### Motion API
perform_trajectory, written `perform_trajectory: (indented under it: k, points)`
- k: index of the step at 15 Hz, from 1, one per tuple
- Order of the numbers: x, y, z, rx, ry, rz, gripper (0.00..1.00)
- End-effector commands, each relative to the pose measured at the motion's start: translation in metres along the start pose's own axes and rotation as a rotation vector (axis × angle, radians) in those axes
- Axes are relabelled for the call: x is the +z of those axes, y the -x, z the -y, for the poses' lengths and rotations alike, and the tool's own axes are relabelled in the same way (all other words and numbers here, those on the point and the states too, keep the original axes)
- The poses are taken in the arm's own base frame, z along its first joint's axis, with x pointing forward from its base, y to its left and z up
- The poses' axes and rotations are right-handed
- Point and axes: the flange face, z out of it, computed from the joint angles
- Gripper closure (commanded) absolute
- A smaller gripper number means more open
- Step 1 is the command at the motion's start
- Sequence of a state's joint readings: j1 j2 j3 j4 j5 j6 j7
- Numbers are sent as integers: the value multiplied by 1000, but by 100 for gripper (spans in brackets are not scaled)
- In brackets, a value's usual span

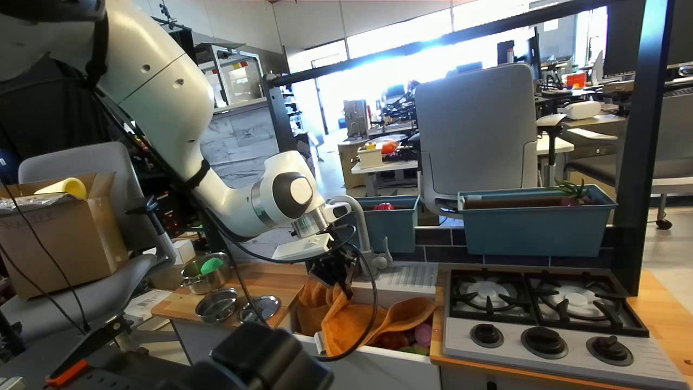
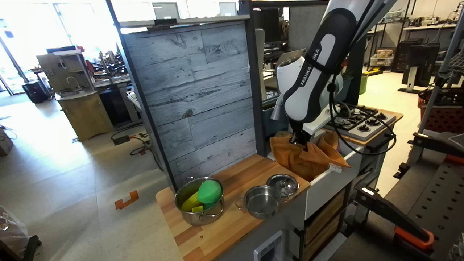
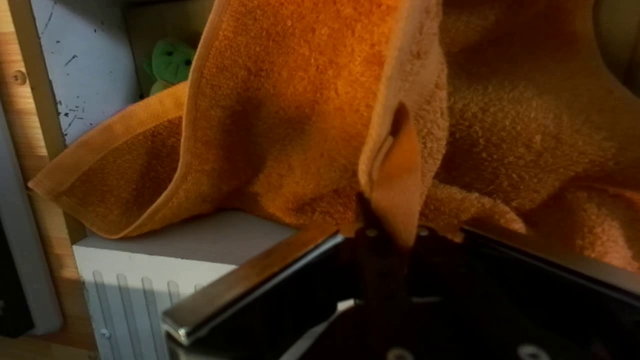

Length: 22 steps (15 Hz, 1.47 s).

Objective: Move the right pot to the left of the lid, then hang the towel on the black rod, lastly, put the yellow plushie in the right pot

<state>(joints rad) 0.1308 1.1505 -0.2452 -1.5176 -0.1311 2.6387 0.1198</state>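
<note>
The orange-brown towel point(image 3: 300, 110) lies bunched in the sink basin, one corner draped over its front edge. My gripper point(image 3: 397, 227) is shut on a fold of it, which rises between the fingertips in the wrist view. Far above runs the black rod point(image 1: 379, 56), with nothing hanging on it. On the wooden counter, the small right pot point(image 2: 262, 201) appears empty and sits just left of the lid point(image 2: 283, 185) in an exterior view. Farther left is the larger pot point(image 2: 201, 218), holding a yellow plushie point(image 2: 191, 203) and a green one point(image 2: 210, 191).
The grey faucet point(image 1: 361, 230) stands close behind my gripper. To the right is the stove point(image 1: 547, 346), backed by a thick black post point(image 1: 647, 146). Blue planters point(image 1: 536, 227) line the back wall. More plushies, including a green one point(image 3: 172, 61), lie in the basin under the towel.
</note>
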Motion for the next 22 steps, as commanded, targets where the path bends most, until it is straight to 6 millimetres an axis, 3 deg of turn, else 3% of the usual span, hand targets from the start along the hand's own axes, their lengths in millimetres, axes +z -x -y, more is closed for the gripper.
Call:
perform_trajectory:
  k: [1, 9, 11, 16, 22]
  points:
    - [1, -1, 0, 0, 0, 0, 96]
    - [1, -1, 0, 0, 0, 0, 99]
    - [-18, 0, 6, -2, -10, -17, 99]
    - [-85, 35, 1, -34, -27, -37, 99]
    - [-173, 77, -29, 37, -73, -182, 99]
